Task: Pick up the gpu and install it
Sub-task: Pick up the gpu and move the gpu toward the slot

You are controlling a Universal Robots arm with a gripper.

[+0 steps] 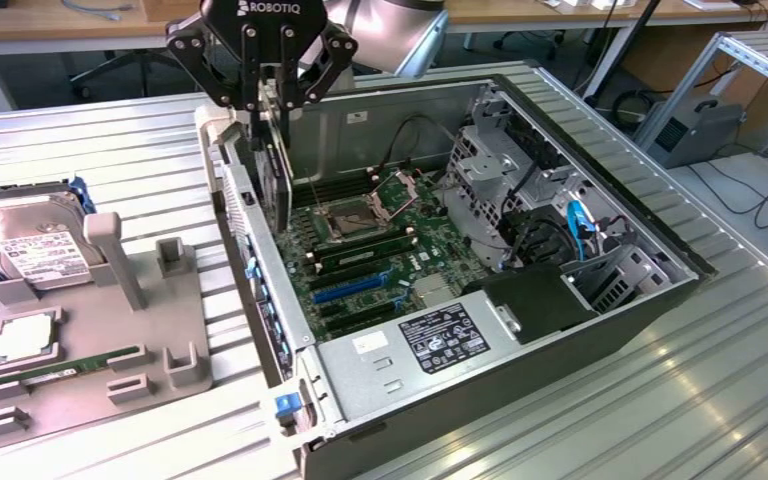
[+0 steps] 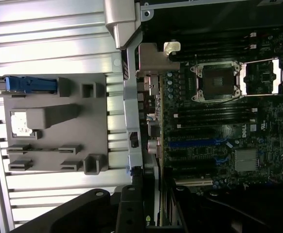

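One grey tray (image 1: pixel 157 340) sits at the table's near corner, with a hard drive (image 1: pixel 31 250) and memory stick (image 1: pixel 77 365) on it. Farther in is the open computer case (image 1: pixel 491 390). The graphics card (image 1: pixel 279 170) hangs upright above the case's rear wall, the gripper (image 1: pixel 275 105) fingers part-closed on its top edge. It's lifted but not seated. I'd say its edge needs squaring over a blue slot (image 2: pixel 195 144). The wrist view looks straight down on the slots; the exterior view gives the card's height.

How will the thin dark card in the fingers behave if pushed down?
Thin dark expansion card hangs straight from the fingers, so probably stiff. Held by its top edge, it may pivot if it catches the open computer case.
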